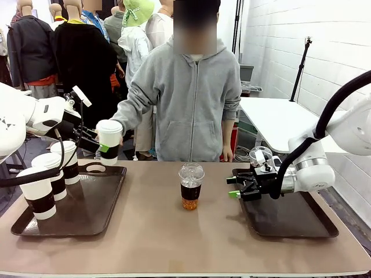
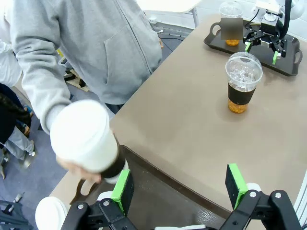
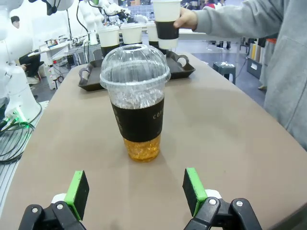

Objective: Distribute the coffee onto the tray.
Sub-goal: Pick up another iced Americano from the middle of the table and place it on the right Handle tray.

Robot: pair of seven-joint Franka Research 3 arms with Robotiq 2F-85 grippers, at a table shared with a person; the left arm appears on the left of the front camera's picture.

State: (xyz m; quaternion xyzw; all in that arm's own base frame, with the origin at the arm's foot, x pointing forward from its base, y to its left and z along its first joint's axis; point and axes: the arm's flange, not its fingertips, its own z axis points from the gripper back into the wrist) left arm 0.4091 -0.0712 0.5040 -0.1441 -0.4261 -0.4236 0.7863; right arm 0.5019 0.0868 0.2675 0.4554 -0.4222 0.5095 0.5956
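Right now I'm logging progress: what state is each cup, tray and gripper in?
Left gripper: open, empty.
Right gripper: open, empty.
Paper cup: held by person's hand.
Three paper cups: upright on left tray.
Dome-lidded cup: upright on table.
Second dome-lidded cup: on right tray.

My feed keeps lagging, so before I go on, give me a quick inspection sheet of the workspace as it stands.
Surface: brown table, a dark tray at each end.
Job's things: three paper cups stand on the left tray; a person's hand holds a fourth paper cup above that tray; one clear cup stands mid-table; another clear cup is at the right tray.
Clutter: nothing seen.
Grippers: left hand open, one pad beside the held cup; right hand open, facing the mid-table cup.
Cables: black hose along the right arm.
Surroundings: white wall, a second table behind.
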